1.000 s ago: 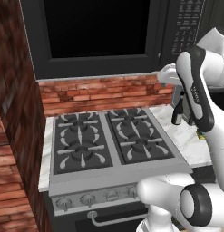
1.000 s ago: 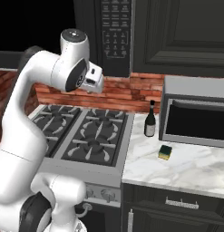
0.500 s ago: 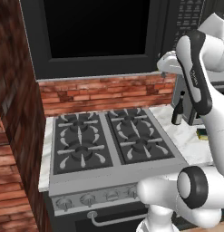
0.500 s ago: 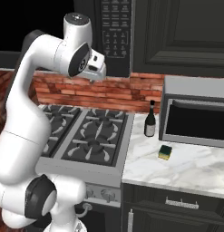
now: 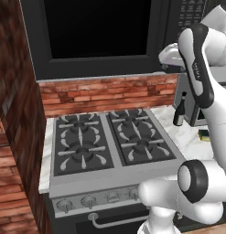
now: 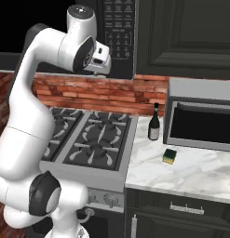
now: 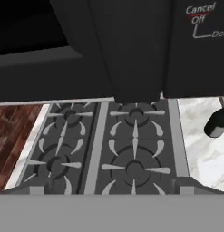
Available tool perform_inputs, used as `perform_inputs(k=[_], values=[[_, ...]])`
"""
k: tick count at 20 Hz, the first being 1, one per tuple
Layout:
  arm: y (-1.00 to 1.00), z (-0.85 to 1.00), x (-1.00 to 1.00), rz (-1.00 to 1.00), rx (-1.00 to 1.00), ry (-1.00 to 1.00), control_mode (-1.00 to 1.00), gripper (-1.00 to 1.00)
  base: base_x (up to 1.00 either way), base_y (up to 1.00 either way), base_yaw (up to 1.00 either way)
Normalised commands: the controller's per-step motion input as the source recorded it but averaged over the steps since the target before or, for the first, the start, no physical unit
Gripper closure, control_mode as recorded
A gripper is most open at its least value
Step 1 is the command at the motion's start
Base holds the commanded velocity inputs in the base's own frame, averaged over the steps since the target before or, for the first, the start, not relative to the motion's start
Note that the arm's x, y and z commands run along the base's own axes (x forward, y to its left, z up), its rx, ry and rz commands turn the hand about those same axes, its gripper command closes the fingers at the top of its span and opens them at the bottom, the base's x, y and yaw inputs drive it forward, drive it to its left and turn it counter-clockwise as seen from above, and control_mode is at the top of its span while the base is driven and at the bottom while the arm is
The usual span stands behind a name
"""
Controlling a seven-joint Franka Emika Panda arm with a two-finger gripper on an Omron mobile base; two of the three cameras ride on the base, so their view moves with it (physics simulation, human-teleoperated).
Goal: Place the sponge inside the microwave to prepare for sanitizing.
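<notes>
The gripper (image 6: 103, 69) hangs high up in front of the microwave (image 5: 100, 36), just at the lower edge of its door near the button panel (image 6: 117, 28), with its jaws spread wide and nothing between them. In the hand view the finger tips (image 7: 37, 186) rise at the bottom, far apart, over the stove (image 7: 113, 149) below, and the dark front of the microwave door (image 7: 127, 45) is close ahead. The microwave door is shut; its window is black.

The sponge (image 6: 170, 156) lies flat on the counter (image 6: 195, 172), green layer up, near the middle of the marble, right of the stove (image 6: 88, 139) and in front of the silver-grey oven box (image 6: 200, 118). A dark bottle (image 6: 154, 123) stands upright behind the sponge, toward the counter's back edge, between the stove and the box. In the left base view the sponge (image 5: 204, 134) peeks out beside the arm. The gripper is well apart from the sponge.
</notes>
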Motion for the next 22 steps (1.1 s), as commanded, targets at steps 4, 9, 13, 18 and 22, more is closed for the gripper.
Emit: perform_inputs(k=[4, 9, 13, 18, 22], values=[[0.00, 0.10, 0.12, 0.00, -0.01, -0.26, -1.00, -1.00, 0.00, 0.00, 0.00], [0.00, 0.08, 0.16, 0.00, -0.01, -0.34, -1.00, -1.00, 0.00, 0.00, 0.00], [0.00, 0.14, 0.27, 0.00, 0.00, -0.22, -1.00, -1.00, 0.00, 0.00, 0.00], [-0.11, 0.24, 0.42, 0.00, 0.00, -0.01, -1.00, -1.00, 0.00, 0.00, 0.00], [-0.09, 0.28, 0.37, 0.00, 0.00, 0.00, -1.00, -1.00, 0.00, 0.00, 0.00]])
